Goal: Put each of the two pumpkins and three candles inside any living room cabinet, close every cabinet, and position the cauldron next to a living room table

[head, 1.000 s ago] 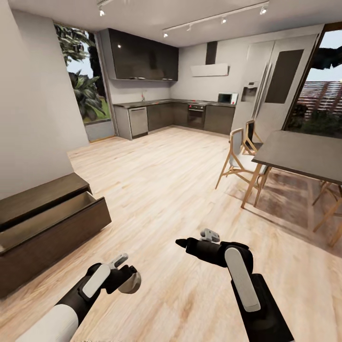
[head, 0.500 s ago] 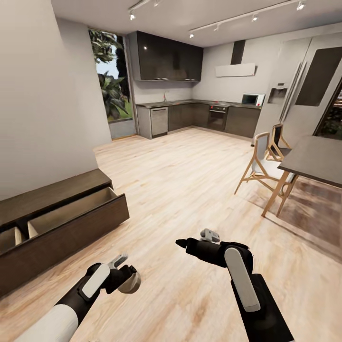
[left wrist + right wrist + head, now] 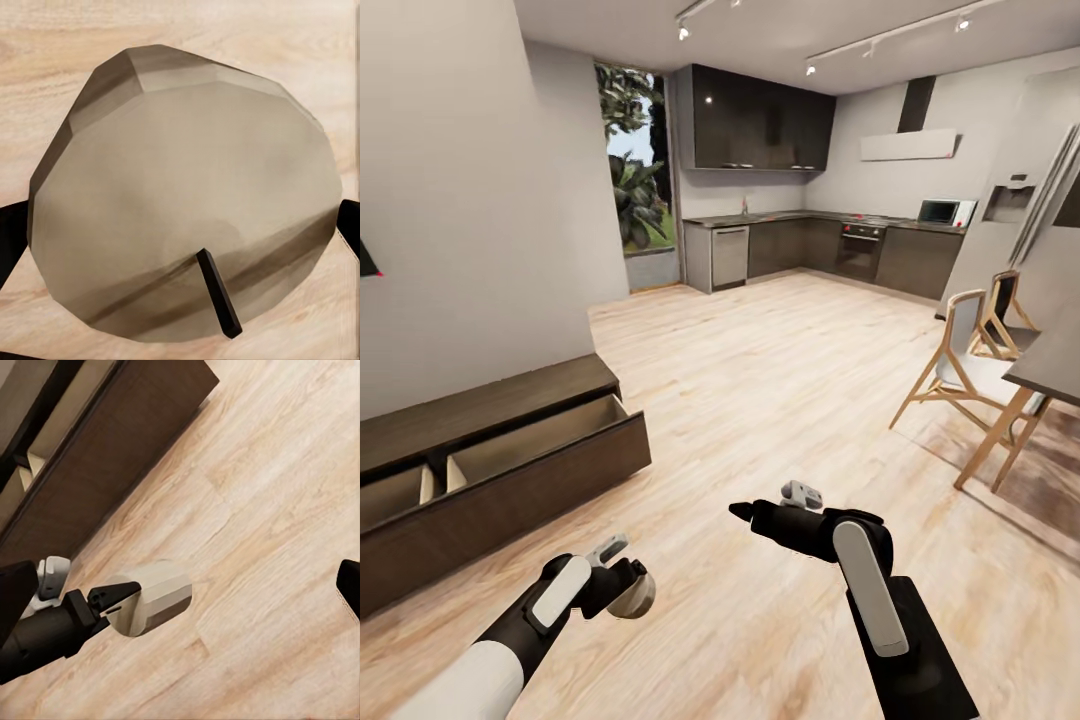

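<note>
My left gripper (image 3: 622,585) is shut on a candle (image 3: 636,598), a short round off-white one with a dark wick (image 3: 219,292). It hangs low over the wood floor; the right wrist view shows the candle (image 3: 154,598) from the side between the fingers. My right gripper (image 3: 738,511) is open with nothing in it, pointing left at mid-height. The cabinet (image 3: 530,490) stands against the left wall, a long low dark-brown unit with both drawers pulled out and pale insides showing. It is ahead and to the left of my left gripper. In the right wrist view, the cabinet (image 3: 120,450) is beyond the candle.
A dark table (image 3: 1052,362) with wooden chairs (image 3: 968,372) stands at the right edge. Dark grey kitchen cabinets (image 3: 810,250) line the far wall beside a tall window (image 3: 635,180). Open wood floor (image 3: 780,370) lies between the cabinet and the table.
The whole view has swung left: the cabinet has come further into view, showing its second drawer, and the table has slid toward the right edge. Both arms keep their pose.
</note>
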